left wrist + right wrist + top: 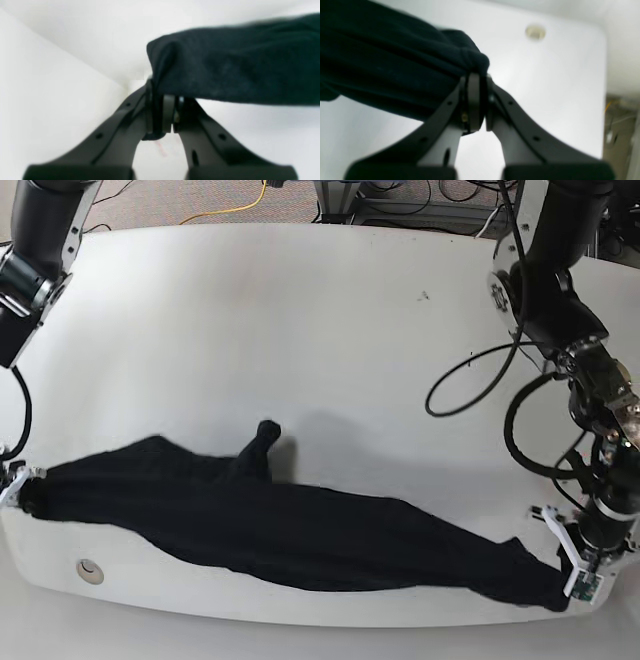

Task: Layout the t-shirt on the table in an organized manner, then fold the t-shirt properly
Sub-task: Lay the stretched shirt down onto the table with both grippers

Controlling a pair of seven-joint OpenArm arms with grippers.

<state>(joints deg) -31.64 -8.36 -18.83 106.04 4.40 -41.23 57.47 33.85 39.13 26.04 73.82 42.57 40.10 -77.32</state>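
The black t-shirt [290,530] hangs stretched in a long band between my two grippers, high over the near part of the white table [300,330]. My left gripper [562,592] is shut on one end of it at the base view's lower right; in the left wrist view the fabric [232,70] bunches over the shut fingertips [162,112]. My right gripper [24,492] is shut on the other end at the base view's left edge; the right wrist view shows the cloth [390,70] gathered at the fingertips [477,100]. A sleeve [258,448] sticks up mid-shirt.
A round grommet hole [90,570] sits near the table's front left corner, also seen as the grommet hole [535,32] in the right wrist view. Cables [470,380] loop by the left arm. The table's front edge runs just under the shirt.
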